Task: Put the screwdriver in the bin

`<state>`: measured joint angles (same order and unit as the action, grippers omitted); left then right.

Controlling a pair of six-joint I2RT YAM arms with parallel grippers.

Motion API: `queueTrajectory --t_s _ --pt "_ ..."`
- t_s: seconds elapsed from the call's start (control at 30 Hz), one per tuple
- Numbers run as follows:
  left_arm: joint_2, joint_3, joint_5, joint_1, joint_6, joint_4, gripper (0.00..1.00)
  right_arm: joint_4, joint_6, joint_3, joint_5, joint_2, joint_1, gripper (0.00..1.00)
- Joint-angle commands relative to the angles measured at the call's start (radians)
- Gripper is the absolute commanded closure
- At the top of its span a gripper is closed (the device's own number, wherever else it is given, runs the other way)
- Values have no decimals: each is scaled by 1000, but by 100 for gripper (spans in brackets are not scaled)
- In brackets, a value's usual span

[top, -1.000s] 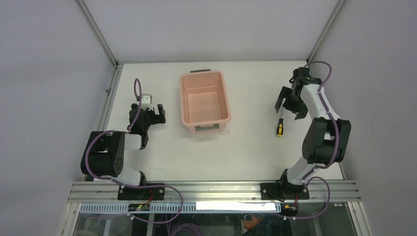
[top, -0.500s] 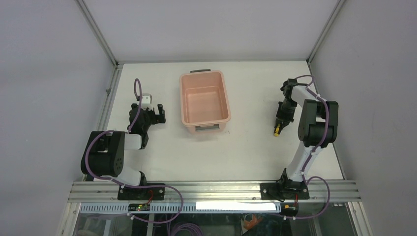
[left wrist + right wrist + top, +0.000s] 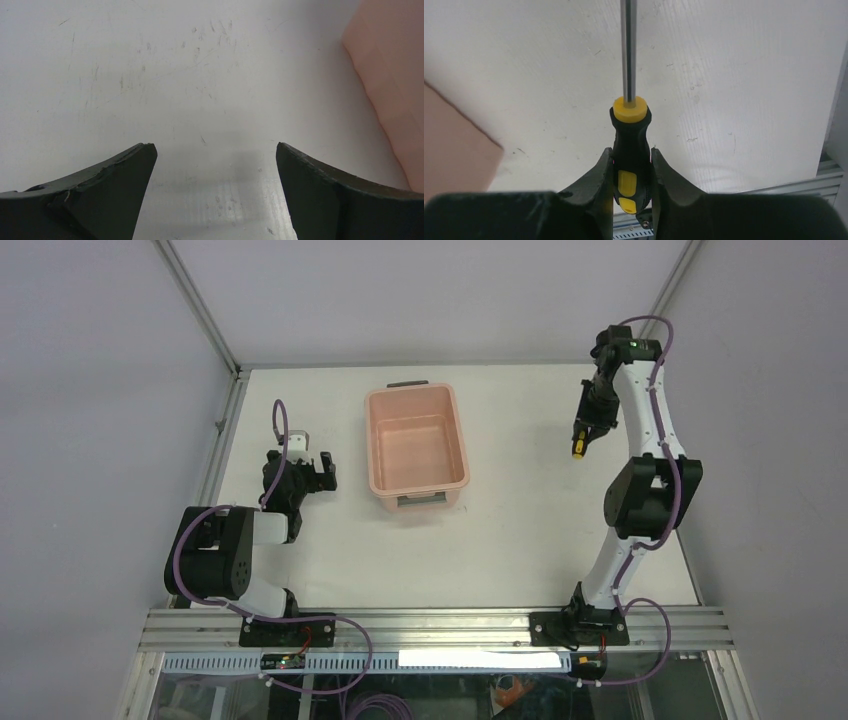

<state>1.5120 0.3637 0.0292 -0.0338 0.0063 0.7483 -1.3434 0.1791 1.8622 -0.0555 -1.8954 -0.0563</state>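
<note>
The screwdriver (image 3: 630, 145) has a yellow-and-black handle and a thin metal shaft. My right gripper (image 3: 632, 152) is shut on its handle, the shaft pointing out of the top of the wrist view. In the top view the right gripper (image 3: 583, 432) holds the screwdriver (image 3: 578, 444) in the air over the table's right side, well right of the bin (image 3: 417, 442). The bin is a salmon-pink tub with grey end handles, nothing in it. My left gripper (image 3: 321, 472) rests low at the left of the bin, open, with bare table between its fingers (image 3: 120, 175).
A small white bracket sits on the left arm. Metal frame rails (image 3: 222, 430) run along the table's left and far edges. A corner of the bin (image 3: 395, 85) shows at the right of the left wrist view.
The right gripper came down over the screwdriver, shut on its handle, and lifted it up and toward the far side. The left arm stayed still.
</note>
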Motion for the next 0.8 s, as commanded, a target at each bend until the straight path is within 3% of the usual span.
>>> queueTrajectory --t_s 0.0,0.23,0.4,0.6,0.77 --pt "-5 17 10 -11 -15 63 1 -226 2 181 46 38 12 100" --pt "-4 17 10 -10 -16 63 1 -245 68 301 105 14 109 100" --pt "-5 17 9 -11 -15 63 1 -141 179 377 154 -15 304 100" --pt "-4 17 10 -10 -15 63 1 -36 252 592 122 -186 585 100" --pt "-4 17 10 -9 -15 64 1 41 277 644 94 -316 706 100"
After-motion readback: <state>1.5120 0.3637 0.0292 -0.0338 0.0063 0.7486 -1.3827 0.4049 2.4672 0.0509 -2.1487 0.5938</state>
